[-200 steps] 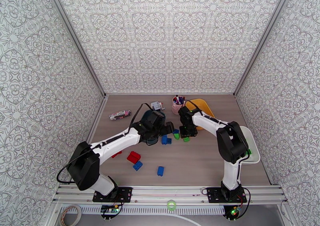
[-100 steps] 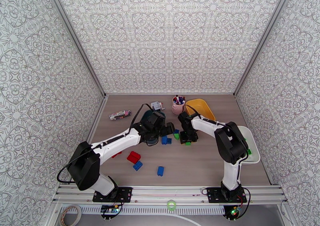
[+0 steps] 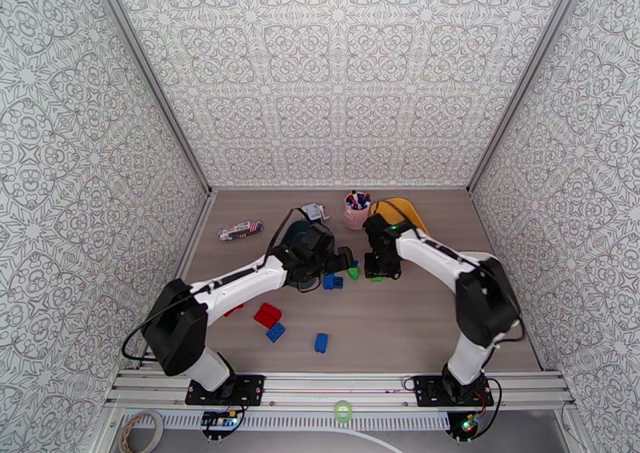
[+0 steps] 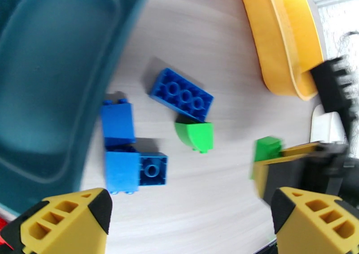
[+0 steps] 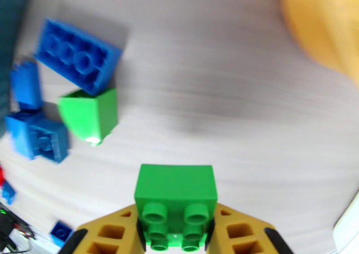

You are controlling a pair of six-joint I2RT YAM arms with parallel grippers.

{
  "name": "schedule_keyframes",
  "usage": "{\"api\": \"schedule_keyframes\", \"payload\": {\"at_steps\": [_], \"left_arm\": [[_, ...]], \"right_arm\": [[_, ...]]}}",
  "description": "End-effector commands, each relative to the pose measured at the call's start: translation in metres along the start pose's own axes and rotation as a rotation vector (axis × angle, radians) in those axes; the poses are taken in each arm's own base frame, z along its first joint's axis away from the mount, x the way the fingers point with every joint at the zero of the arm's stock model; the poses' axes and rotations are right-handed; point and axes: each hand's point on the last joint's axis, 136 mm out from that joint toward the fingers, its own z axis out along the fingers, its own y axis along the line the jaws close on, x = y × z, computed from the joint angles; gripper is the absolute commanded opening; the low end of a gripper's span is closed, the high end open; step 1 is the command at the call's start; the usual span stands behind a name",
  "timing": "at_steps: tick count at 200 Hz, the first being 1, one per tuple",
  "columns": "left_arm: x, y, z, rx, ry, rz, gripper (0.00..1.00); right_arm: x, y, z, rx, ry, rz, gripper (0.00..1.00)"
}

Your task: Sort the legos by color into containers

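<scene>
Over the last second the right arm's elbow has swung out toward the right wall, and the green brick (image 5: 176,185) that lay loose on the tabletop (image 3: 400,326) beside its fingers is now in its grip. That right pincer (image 5: 176,232) is only partly closed, its yellow fingers pressed on two opposite sides of the brick, studs facing the wrist camera, just above the wood in front of the yellow tray (image 3: 408,210). The left pincer (image 4: 190,221) has hardly shifted; it hangs wide open and empty over a small cluster: a sloped green piece (image 4: 194,135) touching an upturned blue brick (image 4: 181,93), with more blue bricks (image 4: 117,124) beside the teal tray (image 4: 45,71). Red bricks (image 3: 267,315) lie nearer the arm bases. I'd judge these pieces light, rigid and hard to damage, but smooth-walled, so a shallow or skewed pinch could let one twist out. Flat opposing side walls look like the place to hold; the curved face on the sloped one is best avoided.
</scene>
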Motion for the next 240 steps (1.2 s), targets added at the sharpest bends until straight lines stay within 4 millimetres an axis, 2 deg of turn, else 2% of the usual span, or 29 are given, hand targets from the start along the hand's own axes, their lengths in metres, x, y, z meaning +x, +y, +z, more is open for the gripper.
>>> {"api": "schedule_keyframes", "payload": {"at_steps": [1, 30, 68, 89, 116, 125, 128, 138, 170, 172, 178, 201, 240], "left_arm": [[0.002, -0.038, 0.005, 0.100, 0.036, 0.083, 0.99], [0.023, -0.087, 0.022, 0.185, 0.145, 0.228, 0.99], [0.069, -0.151, 0.037, 0.265, 0.291, 0.475, 0.99], [0.093, -0.176, 0.039, 0.273, 0.328, 0.619, 0.99], [0.116, -0.200, 0.038, 0.306, 0.346, 0.732, 1.00], [0.123, -0.200, 0.041, 0.304, 0.356, 0.751, 0.99], [0.119, -0.211, 0.034, 0.327, 0.333, 0.757, 0.99], [0.121, -0.216, 0.032, 0.337, 0.323, 0.766, 0.99], [0.112, -0.217, 0.026, 0.336, 0.287, 0.763, 0.99], [0.114, -0.210, 0.030, 0.320, 0.301, 0.760, 0.99], [0.110, -0.204, 0.032, 0.294, 0.286, 0.754, 0.99], [0.093, -0.195, 0.030, 0.278, 0.244, 0.707, 0.99], [0.059, -0.178, 0.019, 0.249, 0.158, 0.610, 0.99]], "right_arm": [[-0.005, -0.025, -0.025, -0.010, -0.041, 0.124, 0.26], [-0.009, -0.074, -0.051, 0.005, -0.106, 0.283, 0.26], [0.006, -0.166, -0.075, 0.085, -0.172, 0.560, 0.26], [0.021, -0.212, -0.082, 0.136, -0.188, 0.698, 0.26], [0.038, -0.252, -0.083, 0.185, -0.178, 0.825, 0.26], [0.042, -0.260, -0.080, 0.191, -0.168, 0.849, 0.26], [0.043, -0.263, -0.080, 0.193, -0.163, 0.857, 0.27], [0.047, -0.271, -0.078, 0.201, -0.154, 0.882, 0.29], [0.051, -0.288, -0.077, 0.220, -0.152, 0.912, 0.33], [0.051, -0.288, -0.077, 0.221, -0.151, 0.912, 0.33], [0.052, -0.289, -0.076, 0.224, -0.146, 0.911, 0.34], [0.053, -0.292, -0.073, 0.229, -0.135, 0.912, 0.39], [0.048, -0.292, -0.077, 0.221, -0.153, 0.900, 0.62]]}}
